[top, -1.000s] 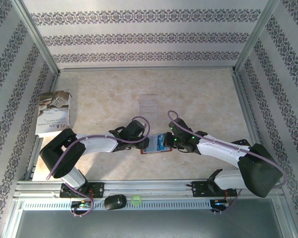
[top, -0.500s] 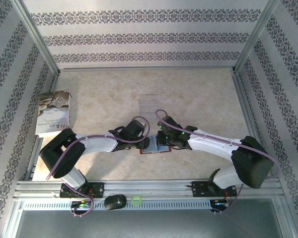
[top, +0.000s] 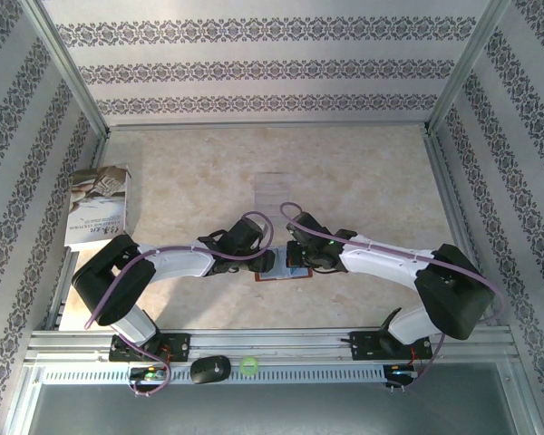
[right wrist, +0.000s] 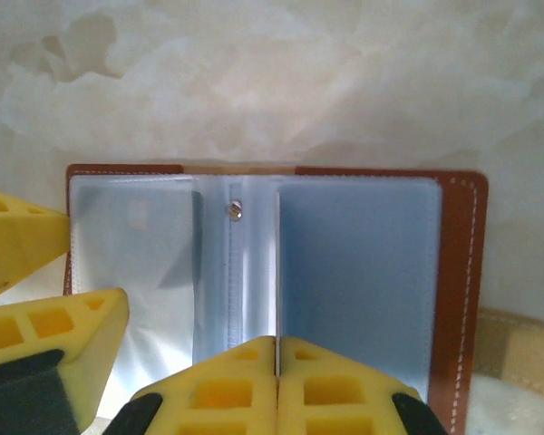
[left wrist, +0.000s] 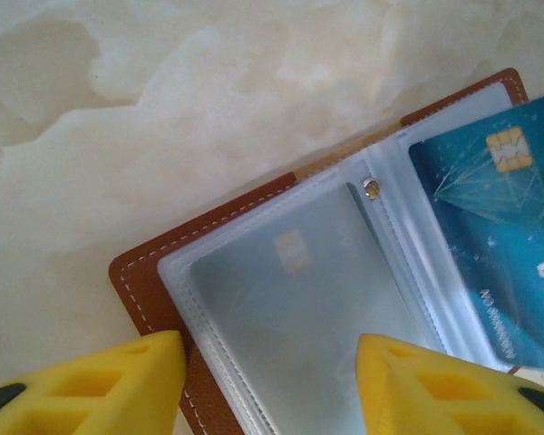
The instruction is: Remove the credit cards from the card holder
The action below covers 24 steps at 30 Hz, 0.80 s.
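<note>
The card holder lies open on the table, brown leather round pale translucent sleeves. My right gripper is shut on a blue credit card, which stands on edge over the fold. In the right wrist view that card is a thin white line. My left gripper is open, its yellow fingertips low over the left sleeve. Another card's chip shows faintly through that sleeve. The left fingers reach in from the left of the right wrist view.
A white-grey booklet lies at the left edge. A pale translucent sheet rests behind the holder. A black mouse and a green ball sit on the near rail. Metal posts and patterned walls enclose the table.
My right arm has swung left over the holder, so the blue card no longer shows flat from above. The left gripper's jaws have spread wider.
</note>
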Motion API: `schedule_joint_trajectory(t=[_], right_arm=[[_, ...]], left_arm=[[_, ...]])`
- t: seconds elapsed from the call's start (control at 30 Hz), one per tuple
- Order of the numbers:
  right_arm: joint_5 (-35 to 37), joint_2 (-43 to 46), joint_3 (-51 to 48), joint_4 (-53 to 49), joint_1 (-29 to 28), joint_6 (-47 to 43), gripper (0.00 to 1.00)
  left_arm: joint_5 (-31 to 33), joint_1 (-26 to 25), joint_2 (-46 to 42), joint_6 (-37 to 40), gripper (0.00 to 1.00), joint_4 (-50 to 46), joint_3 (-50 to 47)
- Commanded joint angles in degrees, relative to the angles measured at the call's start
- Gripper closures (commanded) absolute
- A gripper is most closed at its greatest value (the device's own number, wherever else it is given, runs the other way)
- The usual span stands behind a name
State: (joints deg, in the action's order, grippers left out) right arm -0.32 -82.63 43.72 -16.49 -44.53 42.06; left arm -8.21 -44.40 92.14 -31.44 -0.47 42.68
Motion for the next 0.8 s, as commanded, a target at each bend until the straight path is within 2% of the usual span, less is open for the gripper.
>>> schedule_joint_trajectory(t=[0.0,0.13,0.3,0.37,0.4,0.57,0.7,0.77], right_arm=[[-0.3,5.4,0.4,0.9,2.2,-7.7,1.0],[-2.2,8.3,3.5,1.4,4.2,-18.9,1.0],[-10.0,7.0,8.8,1.6,7.5,-30.4,1.0],[-11.4,4.8,12.5,-0.4,7.5,-35.9,1.0],[-11.9,3.8,14.0,-1.4,7.5,-38.1,1.0],[-13.8,-3.9,23.8,-7.7,7.0,-51.2,1.0],[-10.2,-9.5,31.0,-10.9,6.4,-61.3,1.0],[-9.5,-12.0,34.1,-12.0,6.6,-65.1,1.0]], left_arm=[[-0.3,1.4,-2.0,1.3,0.39,-3.0,0.9],[-1.6,1.8,-6.2,1.4,0.31,-3.6,1.7],[-5.3,4.2,-12.6,0.2,0.19,-4.7,1.7],[-6.8,6.1,-15.7,-0.6,0.03,-5.5,1.1],[-6.7,7.0,-17.3,-0.8,0.0,-6.4,0.7],[-5.7,13.4,-28.4,-1.6,0.0,-11.9,-1.6],[-0.9,17.2,-35.3,-0.4,0.0,-20.2,-0.9],[-1.1,19.0,-37.5,0.2,0.0,-21.6,-1.0]])
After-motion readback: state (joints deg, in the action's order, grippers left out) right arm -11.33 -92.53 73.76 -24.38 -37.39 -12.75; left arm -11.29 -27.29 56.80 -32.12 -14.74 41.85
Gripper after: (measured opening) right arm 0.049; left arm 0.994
